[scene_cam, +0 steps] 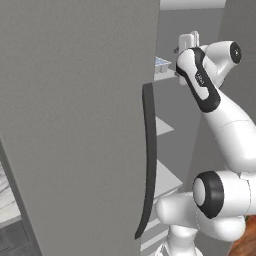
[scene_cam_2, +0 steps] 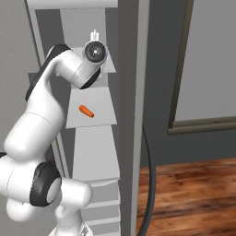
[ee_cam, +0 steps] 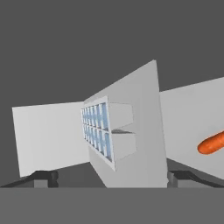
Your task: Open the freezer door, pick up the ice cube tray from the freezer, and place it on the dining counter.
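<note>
Freezer door is swung wide, its dark handle toward us, so we're on the pick step: the arm reaches into the open compartment with the gripper up at the upper shelf level, fingers spread wide with nothing between them. The tray sits on an upper shelf straight ahead of the hand camera and not yet touched; that view is rolled, so the shelf looks tipped on edge. From the left base camera we see a sliver of the tray past the door edge, near the hand. We'd judge it light, stiff plastic, likely slick, with thin cell walls and a pale rim; best to pinch across the narrow width at the middle of the long rim, or on one long edge, and keep it level so it doesn't pivot. The shelf is smooth, flat and white, so the tray may slide if nudged rather than pinched. An orange thing, maybe a carrot, lies on the shelf below, well apart from the tray. Room is tight: grey freezer walls on both sides and shelves stacked above and below, so we back straight out. Wood floor to the right
</note>
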Robot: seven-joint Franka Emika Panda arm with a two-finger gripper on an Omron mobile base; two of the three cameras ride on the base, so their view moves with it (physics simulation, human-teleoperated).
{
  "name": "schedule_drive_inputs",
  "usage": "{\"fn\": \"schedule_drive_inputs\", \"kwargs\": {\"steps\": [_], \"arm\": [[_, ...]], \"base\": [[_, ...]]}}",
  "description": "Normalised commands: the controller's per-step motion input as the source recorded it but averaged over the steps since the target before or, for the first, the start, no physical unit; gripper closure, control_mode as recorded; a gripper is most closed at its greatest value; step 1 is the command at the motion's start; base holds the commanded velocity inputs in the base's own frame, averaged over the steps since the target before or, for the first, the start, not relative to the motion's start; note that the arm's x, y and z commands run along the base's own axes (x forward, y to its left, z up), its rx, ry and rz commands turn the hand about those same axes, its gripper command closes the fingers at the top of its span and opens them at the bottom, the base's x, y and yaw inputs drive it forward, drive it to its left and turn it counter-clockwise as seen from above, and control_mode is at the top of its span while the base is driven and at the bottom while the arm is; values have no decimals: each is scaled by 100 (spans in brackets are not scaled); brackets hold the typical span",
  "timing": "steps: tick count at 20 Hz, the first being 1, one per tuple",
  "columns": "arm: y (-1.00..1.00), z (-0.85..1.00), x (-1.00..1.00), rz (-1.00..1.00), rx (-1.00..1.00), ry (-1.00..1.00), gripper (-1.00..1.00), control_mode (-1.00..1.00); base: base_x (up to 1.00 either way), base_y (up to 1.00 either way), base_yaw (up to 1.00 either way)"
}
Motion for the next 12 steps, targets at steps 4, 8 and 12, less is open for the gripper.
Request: {"fn": "schedule_drive_inputs", "kwargs": {"steps": [4, 8, 12], "arm": [[0, -12, 27, 2, 0, 0, -100, -100], [0, -3, 33, 1, 0, 0, -100, -100], [0, 0, 28, 2, 0, 0, -100, -100]], "base": [[0, 0, 0], [0, 0, 0], [0, 0, 0]]}}
